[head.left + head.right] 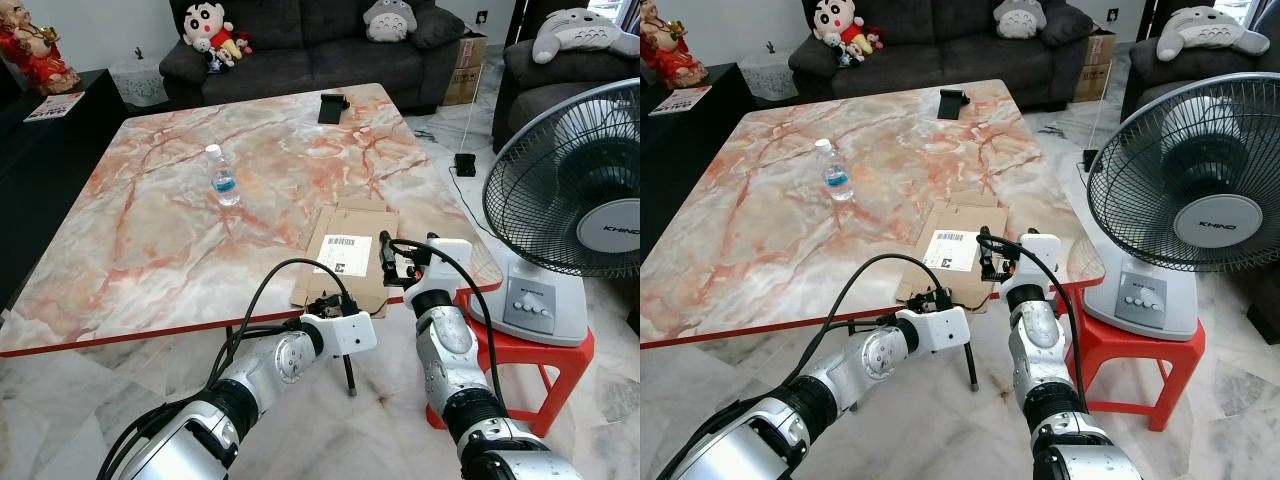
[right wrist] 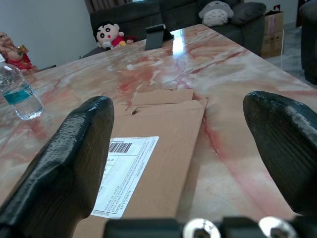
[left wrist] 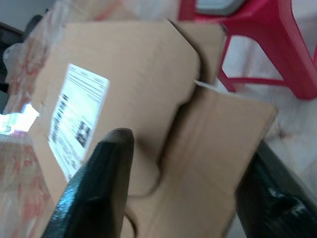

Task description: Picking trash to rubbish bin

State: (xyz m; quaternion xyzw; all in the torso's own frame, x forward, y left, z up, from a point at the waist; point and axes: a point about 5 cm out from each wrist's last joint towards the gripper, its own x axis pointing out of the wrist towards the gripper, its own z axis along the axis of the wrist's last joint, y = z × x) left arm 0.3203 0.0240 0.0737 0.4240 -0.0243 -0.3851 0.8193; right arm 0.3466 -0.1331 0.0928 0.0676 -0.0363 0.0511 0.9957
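Item to be removed: a flattened brown cardboard box with a white shipping label [image 1: 345,255], lying flat at the near edge of the pink-veined marble desk [image 1: 150,230], one corner overhanging slightly. A clear plastic water bottle with a blue label [image 1: 223,176] stands upright farther in, well apart from the cardboard. No rubbish bin can be identified.

Left pincer [image 1: 328,303]: at the desk's near edge, just at the cardboard's overhanging corner. The left wrist view shows its fingers [image 3: 99,183] spread apart with the corner between them; not yet clamped.

Right pincer [image 1: 398,266]: over the cardboard's right near portion, fingers [image 2: 69,168] wide apart, holding nothing.

Assessment: the step in hand appears to be securing the cardboard. A flat sheet offers no purchase from above, so the overhanging corner is the sound entry point. Recommended practice: one finger beneath the sheet, one above, push well in before closing, then draw the sheet toward the edge. The right pincer could steady it against pivoting.

A white desk fan [image 1: 575,190] on a red plastic stool [image 1: 530,355] stands near the right arm; wide swings risk contact.
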